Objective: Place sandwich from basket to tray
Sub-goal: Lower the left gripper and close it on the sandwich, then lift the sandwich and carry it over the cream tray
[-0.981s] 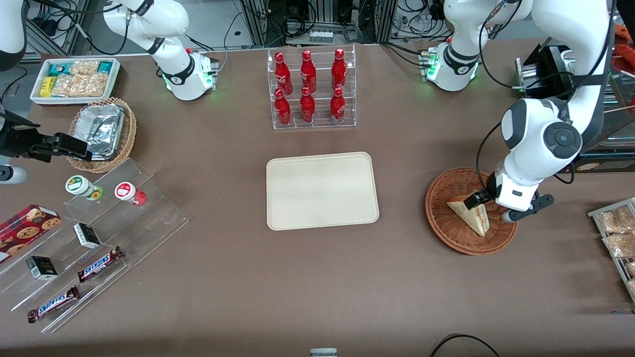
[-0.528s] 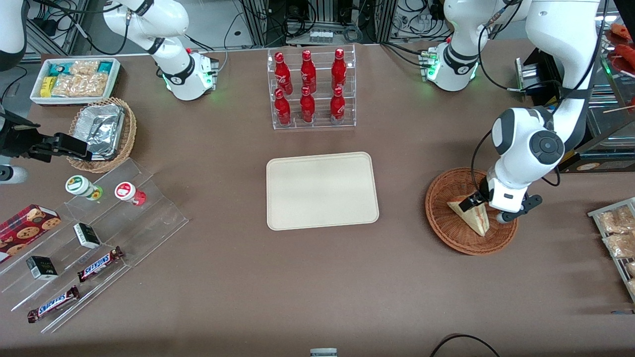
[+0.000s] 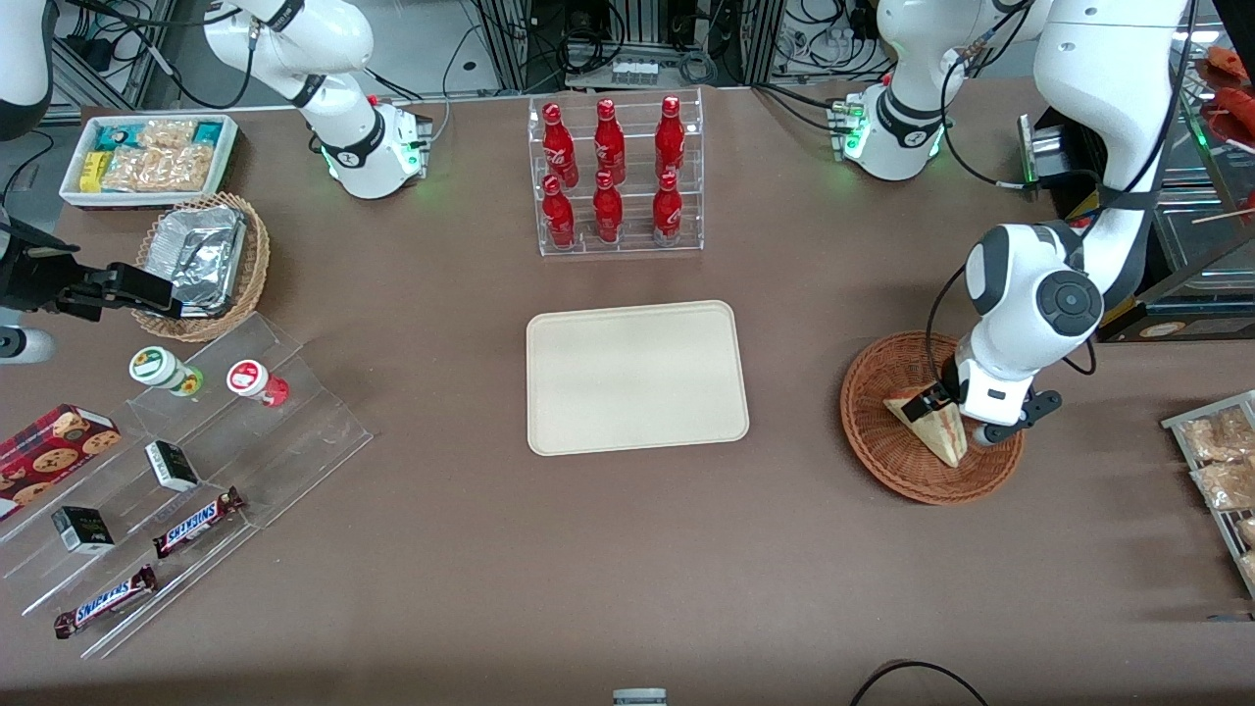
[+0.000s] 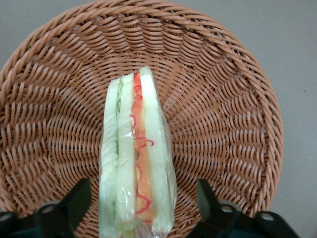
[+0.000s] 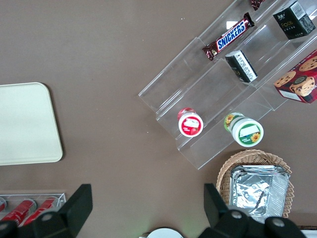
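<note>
The cream tray (image 3: 637, 378) sits mid-bench. Toward the working arm's end, the sandwich (image 3: 929, 427) stands on edge in the wicker basket (image 3: 882, 451), its long axis slanting toward the bench's front edge. The wrist view alone shows its red and green filling (image 4: 140, 148), with the gripper (image 4: 141, 206) spread wide, a finger either side, not touching.
</note>
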